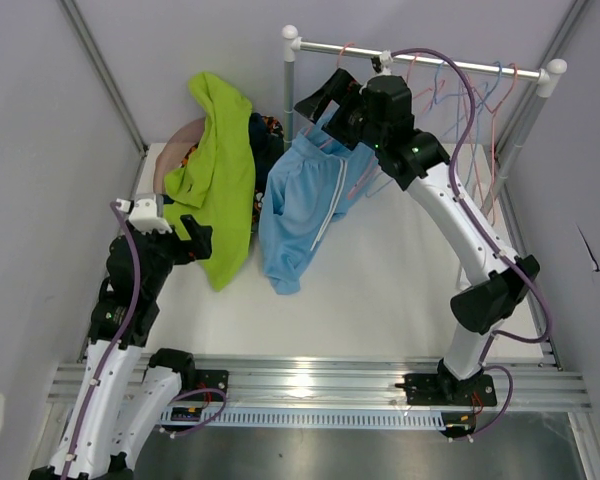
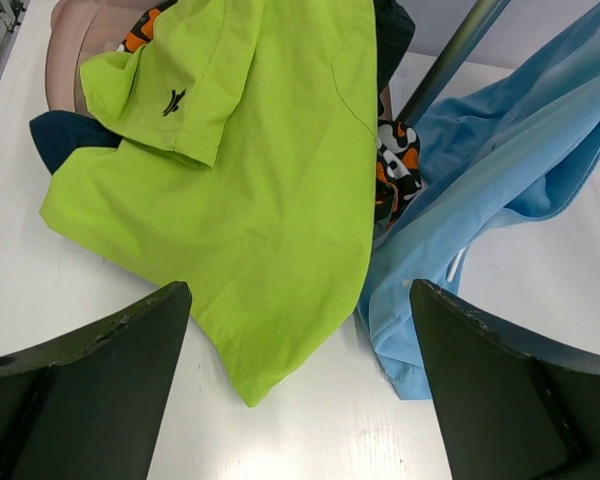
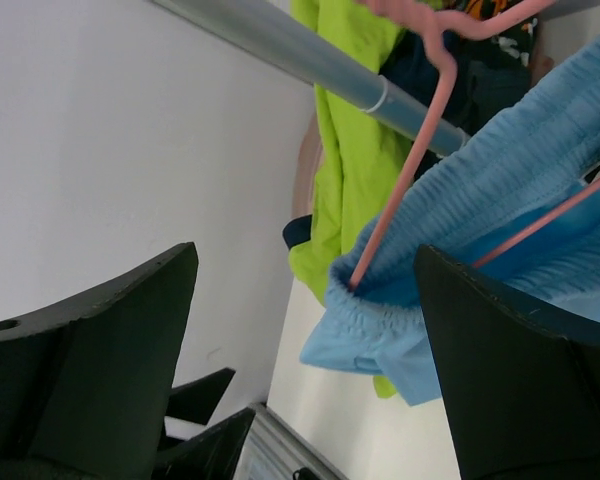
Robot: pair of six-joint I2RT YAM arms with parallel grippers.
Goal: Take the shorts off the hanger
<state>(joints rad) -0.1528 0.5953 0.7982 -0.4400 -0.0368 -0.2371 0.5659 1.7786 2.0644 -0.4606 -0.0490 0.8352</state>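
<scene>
The light blue shorts hang by their waistband from a pink hanger on the rail, and their lower end trails onto the table. My right gripper is open, right by the waistband and hanger hook, with the waistband's end between its fingers. The lime green shorts lie on a pile at the back left, over navy shorts and the orange-black-white patterned shorts. My left gripper is open and empty, well above the table near the green shorts' hem.
Several empty wire hangers hang on the right part of the rail. The rail's left post stands between the pile and the blue shorts. A tan tub sits under the pile. Grey walls close in on both sides.
</scene>
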